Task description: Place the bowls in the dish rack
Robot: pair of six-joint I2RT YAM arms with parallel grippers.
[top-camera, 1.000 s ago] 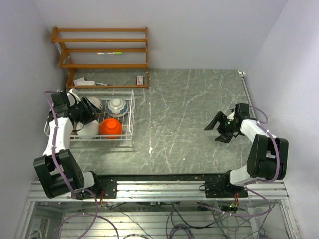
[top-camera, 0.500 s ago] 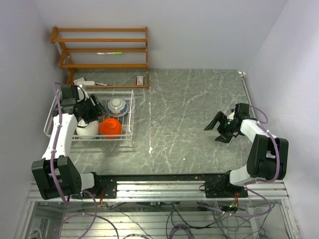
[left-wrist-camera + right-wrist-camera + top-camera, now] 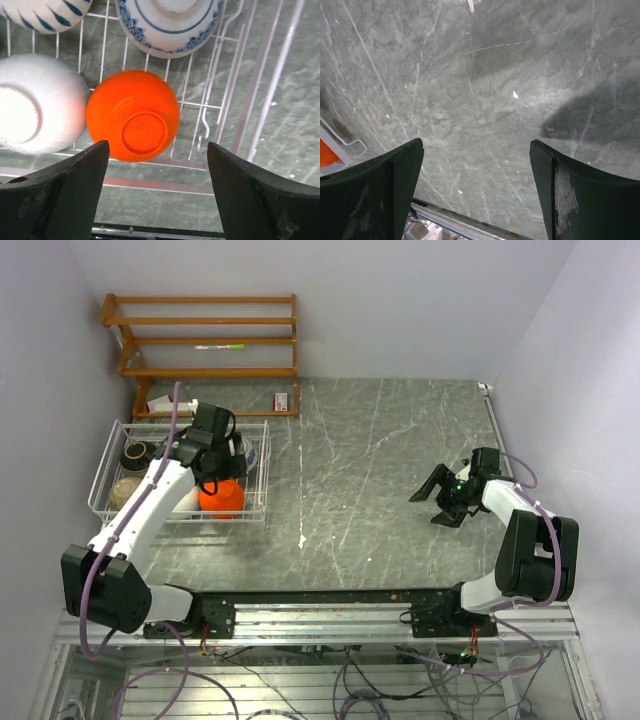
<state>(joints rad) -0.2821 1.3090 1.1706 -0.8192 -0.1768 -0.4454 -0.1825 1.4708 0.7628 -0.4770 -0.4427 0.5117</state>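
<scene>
The white wire dish rack [image 3: 264, 472] stands at the table's left. In it lie an orange-red bowl [image 3: 222, 498], upside down, a white bowl [image 3: 183, 504] partly under my left arm, a dark-rimmed bowl [image 3: 135, 453] and a tan bowl [image 3: 124, 490]. The left wrist view shows the orange-red bowl [image 3: 132, 116], the white bowl [image 3: 35, 117], a blue-and-white patterned bowl [image 3: 170, 22] and a blue-striped bowl [image 3: 45, 12] on the rack's wires [image 3: 260, 85]. My left gripper [image 3: 220, 476] [image 3: 157, 200] hangs open and empty above the orange-red bowl. My right gripper [image 3: 437, 502] [image 3: 477, 195] is open and empty over bare table at the right.
A wooden slatted shelf [image 3: 200, 340] stands at the back left, with a green pen [image 3: 220, 346] on it. A white object [image 3: 165, 405] and a small box [image 3: 282, 400] lie at its foot. A white scrap [image 3: 302, 538] lies right of the rack.
My left arm has moved a little to the right over the rack, above the orange-red bowl, uncovering the two bowls at the left end. The right arm has not moved.
</scene>
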